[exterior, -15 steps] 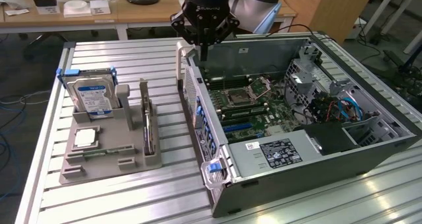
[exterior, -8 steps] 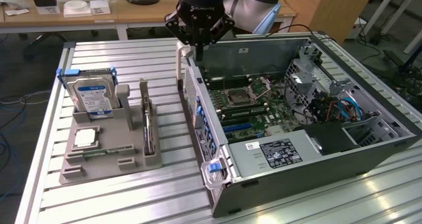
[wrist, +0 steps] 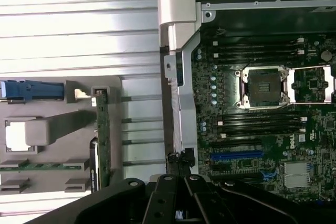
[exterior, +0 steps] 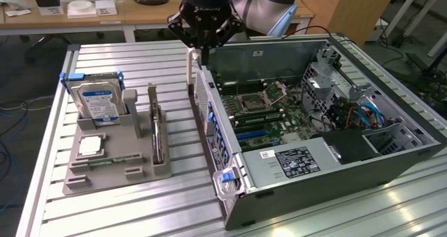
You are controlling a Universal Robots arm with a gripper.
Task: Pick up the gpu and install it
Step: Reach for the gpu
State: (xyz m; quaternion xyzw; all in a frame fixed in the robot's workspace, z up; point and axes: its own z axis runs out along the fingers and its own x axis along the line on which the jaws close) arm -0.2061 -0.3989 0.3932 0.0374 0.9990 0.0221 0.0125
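The gpu (exterior: 158, 138) stands on edge in a slot of the grey holder (exterior: 115, 177) on the table, toward the exterior view's left. In the wrist view the gpu (wrist: 102, 140) is a thin green board seen edge-on. My gripper (exterior: 200, 56) hangs over the rear wall of the open computer case (exterior: 391, 158), above and well apart from the gpu. Its fingers (wrist: 185, 157) are shut together with nothing between them. A blue expansion slot (wrist: 236, 156) lies on the motherboard (exterior: 265, 109) inside the case.
In the holder stand a blue-labelled hard drive (exterior: 98, 103), a processor chip (exterior: 91, 145) and a narrow memory stick (exterior: 104, 162). The case holds a grey power supply (exterior: 297, 161) and drive cages (exterior: 328, 80). Desks with clutter (exterior: 84, 9) stand behind the slatted table (exterior: 140, 59).
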